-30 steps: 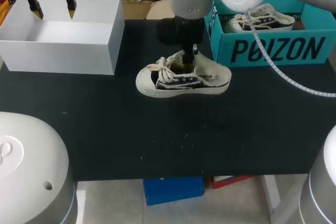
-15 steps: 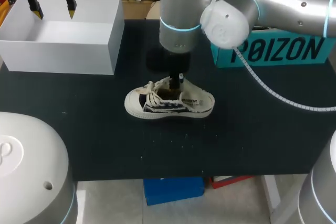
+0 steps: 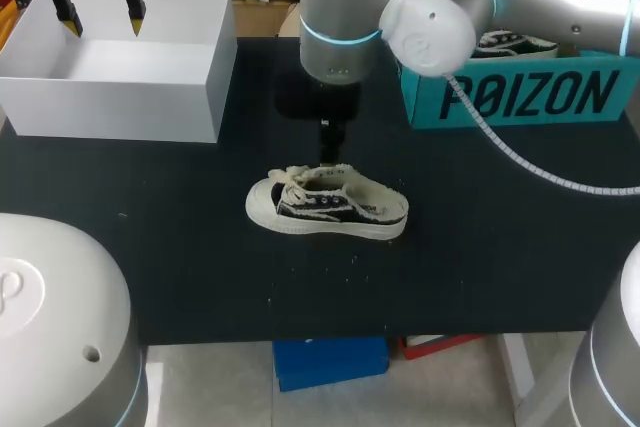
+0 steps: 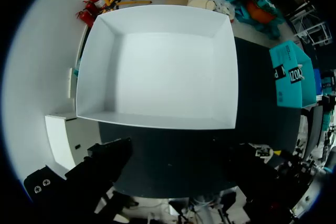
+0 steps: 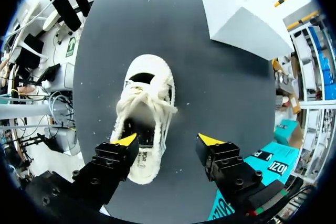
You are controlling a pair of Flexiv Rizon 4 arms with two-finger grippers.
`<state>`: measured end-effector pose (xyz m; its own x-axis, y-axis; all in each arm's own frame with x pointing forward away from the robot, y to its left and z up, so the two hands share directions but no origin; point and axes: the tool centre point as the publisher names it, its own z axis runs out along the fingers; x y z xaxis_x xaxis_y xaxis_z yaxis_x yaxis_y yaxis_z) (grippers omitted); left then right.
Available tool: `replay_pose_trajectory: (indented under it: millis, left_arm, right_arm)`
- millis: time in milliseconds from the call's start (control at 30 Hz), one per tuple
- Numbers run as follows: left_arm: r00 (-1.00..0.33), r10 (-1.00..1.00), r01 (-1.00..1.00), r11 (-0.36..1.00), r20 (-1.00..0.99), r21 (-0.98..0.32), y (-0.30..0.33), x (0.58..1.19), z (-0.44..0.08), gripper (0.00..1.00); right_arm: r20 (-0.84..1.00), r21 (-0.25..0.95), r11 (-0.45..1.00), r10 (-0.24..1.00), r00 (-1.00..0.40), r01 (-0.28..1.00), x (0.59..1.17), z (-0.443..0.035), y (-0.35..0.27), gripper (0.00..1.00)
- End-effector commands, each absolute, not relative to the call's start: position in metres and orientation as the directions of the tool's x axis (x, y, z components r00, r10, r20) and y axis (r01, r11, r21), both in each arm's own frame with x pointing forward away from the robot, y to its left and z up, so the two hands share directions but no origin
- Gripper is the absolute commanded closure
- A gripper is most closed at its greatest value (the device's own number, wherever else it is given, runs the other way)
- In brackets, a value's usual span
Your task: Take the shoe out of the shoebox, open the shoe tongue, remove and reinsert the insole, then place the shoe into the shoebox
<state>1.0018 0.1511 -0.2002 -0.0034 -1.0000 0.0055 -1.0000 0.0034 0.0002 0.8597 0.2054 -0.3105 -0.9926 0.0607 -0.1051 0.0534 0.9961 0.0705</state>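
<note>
A cream and black canvas shoe (image 3: pixel 328 205) lies on its sole in the middle of the black table, toe to the left, laces loose. My right gripper (image 3: pixel 331 142) hangs just above and behind its heel opening. In the right wrist view this gripper (image 5: pixel 168 140) is open, the shoe (image 5: pixel 144 114) lying free under it with one yellow tip over the heel end. The teal shoebox (image 3: pixel 520 97) stands at the back right with a second shoe (image 3: pixel 512 44) inside. My left gripper (image 3: pixel 100 15) is open over the white box (image 3: pixel 120 97); in its own view the white box (image 4: pixel 163 66) is empty.
The white box fills the table's back left corner and the teal shoebox (image 5: pixel 268 167) the back right. Bare black tabletop (image 3: pixel 200 277) lies in front of the shoe and to both sides of it. The right arm's cable (image 3: pixel 530 162) hangs over the right part of the table.
The right arm carried the shoe from beside the teal shoebox toward the table's middle, set it down, opened its fingers and rose off it. The left arm has not moved.
</note>
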Motion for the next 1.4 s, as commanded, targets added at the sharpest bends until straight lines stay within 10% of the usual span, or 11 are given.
replay_pose_trajectory:
  millis: [33,633,1400]
  left_arm:
    - [-0.002,-1.0,-1.0,0.002,0.002,0.002,0.15,1.001,-0.2,0.0]
    - [-0.002,-1.0,-1.0,0.002,0.002,0.002,0.15,1.001,-0.2,0.0]
    - [-0.002,-1.0,-1.0,0.002,0.002,0.002,0.15,1.001,-0.2,0.0]
  right_arm:
    - [-0.147,0.18,0.983,0.066,-0.987,0.039,0.839,-0.261,0.18,0.0]
    - [-0.085,0.715,0.694,-0.032,-0.996,-0.083,0.812,-0.254,0.151,0.0]
    - [-0.162,0.72,0.681,-0.022,-0.987,-0.133,0.808,-0.262,0.143,0.0]
